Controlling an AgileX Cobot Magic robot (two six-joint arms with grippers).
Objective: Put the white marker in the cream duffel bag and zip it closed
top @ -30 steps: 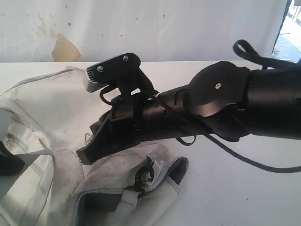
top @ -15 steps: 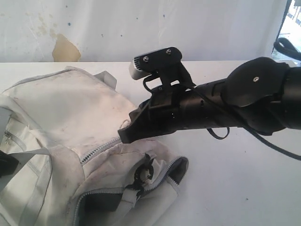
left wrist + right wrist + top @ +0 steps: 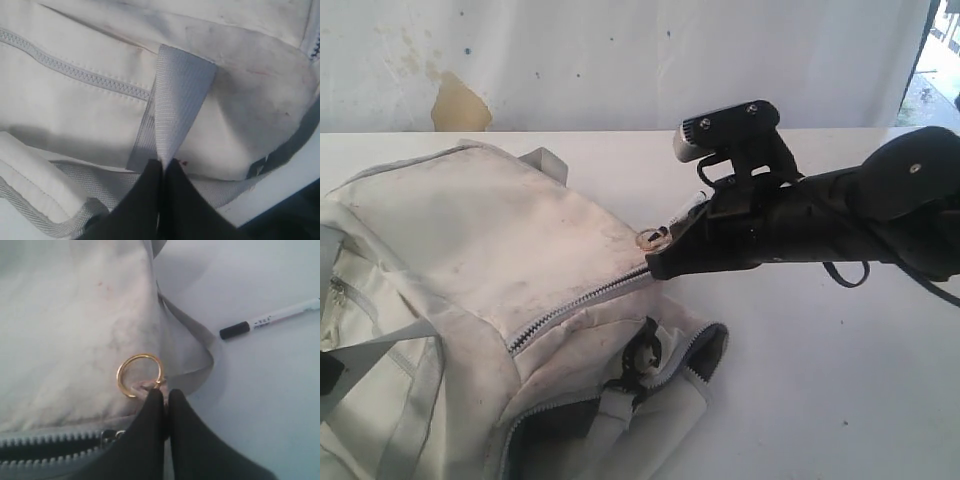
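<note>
The cream duffel bag (image 3: 470,230) lies on the left of the white table. My right gripper (image 3: 660,262) is shut on the pull tab of its top zipper (image 3: 570,305), beside a gold ring (image 3: 140,374). In the right wrist view the gripper (image 3: 165,392) pinches that tab just past the slider (image 3: 107,435). The white marker (image 3: 270,319) with its black cap lies on the bare table beyond the bag's end, outside the bag. The arm partly hides it in the exterior view. My left gripper (image 3: 162,162) is shut on a grey webbing strap (image 3: 177,95) of the bag (image 3: 240,100).
A black buckle (image 3: 642,358) and a gaping zipped end pocket (image 3: 620,410) sit at the bag's near end. The white table (image 3: 820,380) stretches to the right, and a stained white wall (image 3: 620,60) stands behind it.
My right gripper has travelled right and away along the top zipper with the pull tab, drawing the slider with it. A longer stretch of parted teeth now trails behind it.
</note>
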